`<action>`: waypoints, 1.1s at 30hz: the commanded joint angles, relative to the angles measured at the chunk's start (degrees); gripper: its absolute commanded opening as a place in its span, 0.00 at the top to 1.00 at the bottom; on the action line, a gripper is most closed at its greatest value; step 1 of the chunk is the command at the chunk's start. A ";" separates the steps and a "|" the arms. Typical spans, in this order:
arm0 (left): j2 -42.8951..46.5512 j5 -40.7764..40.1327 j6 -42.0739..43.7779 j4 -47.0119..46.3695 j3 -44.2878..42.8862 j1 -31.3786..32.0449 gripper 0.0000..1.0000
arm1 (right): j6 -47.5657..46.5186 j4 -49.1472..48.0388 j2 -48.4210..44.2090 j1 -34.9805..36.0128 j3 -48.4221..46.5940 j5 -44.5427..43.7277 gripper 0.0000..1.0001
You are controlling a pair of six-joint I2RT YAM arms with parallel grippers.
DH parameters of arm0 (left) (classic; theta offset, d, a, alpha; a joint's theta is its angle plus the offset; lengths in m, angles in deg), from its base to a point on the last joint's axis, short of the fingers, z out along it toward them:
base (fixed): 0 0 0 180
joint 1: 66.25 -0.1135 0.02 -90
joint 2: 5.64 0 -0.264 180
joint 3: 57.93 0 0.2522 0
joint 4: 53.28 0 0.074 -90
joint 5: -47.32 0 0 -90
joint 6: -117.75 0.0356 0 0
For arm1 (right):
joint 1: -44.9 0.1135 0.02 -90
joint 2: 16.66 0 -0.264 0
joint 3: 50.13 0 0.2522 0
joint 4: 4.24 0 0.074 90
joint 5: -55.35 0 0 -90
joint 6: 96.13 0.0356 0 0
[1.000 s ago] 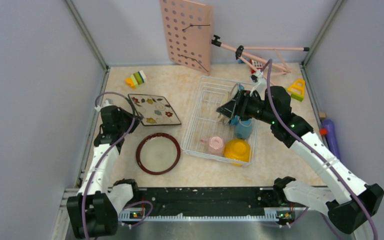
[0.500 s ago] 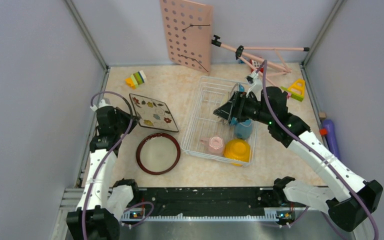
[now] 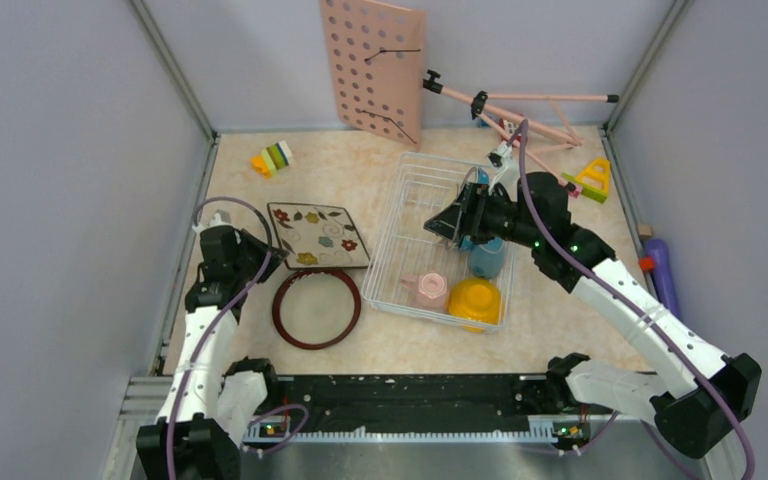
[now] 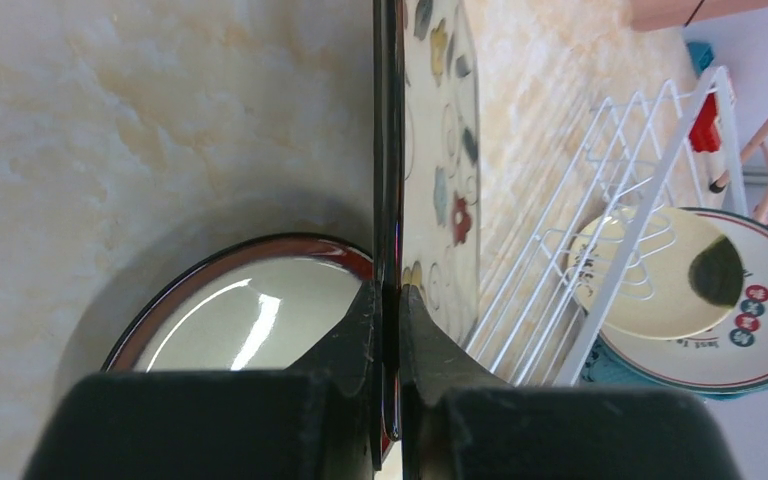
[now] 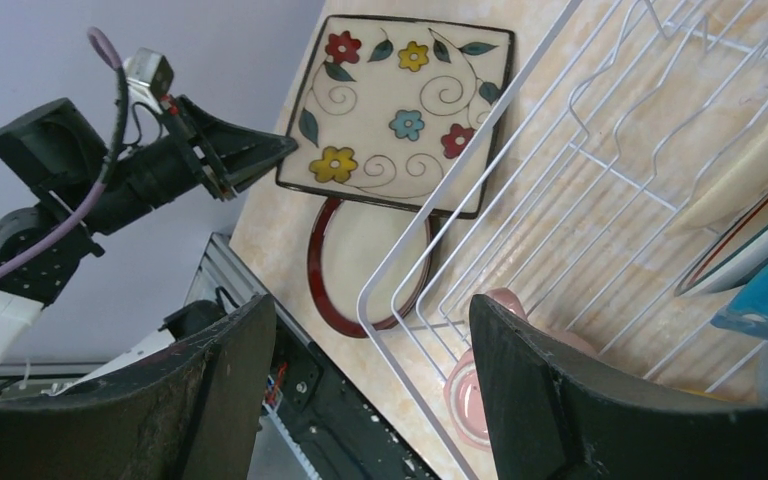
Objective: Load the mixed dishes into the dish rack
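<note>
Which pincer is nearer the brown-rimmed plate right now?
Left. The left pincer, shut on the square floral plate, sits at the brown-rimmed plate's far-left rim. The right pincer hangs open over the dish rack, well off to that plate's right.

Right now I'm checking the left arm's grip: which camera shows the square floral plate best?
Right wrist: the whole patterned face of the square floral plate shows, with the left gripper shut on its edge. Top external shows it small, from above. Left wrist sees it edge-on between the fingers.
</note>
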 commanded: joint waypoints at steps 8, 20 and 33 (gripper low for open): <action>-13.52 1.44 -1.80 -17.14 0.65 0.97 1.00 | 0.63 -3.94 0.54 1.02 -0.54 1.06 0.30; -37.96 -7.64 1.16 -19.64 -9.64 5.69 1.00 | -1.22 -3.36 -1.90 1.03 -0.61 -0.77 0.29; -42.82 -4.77 4.53 -20.13 -11.13 5.69 0.76 | -2.45 -1.51 -1.70 1.00 -0.71 -1.85 0.27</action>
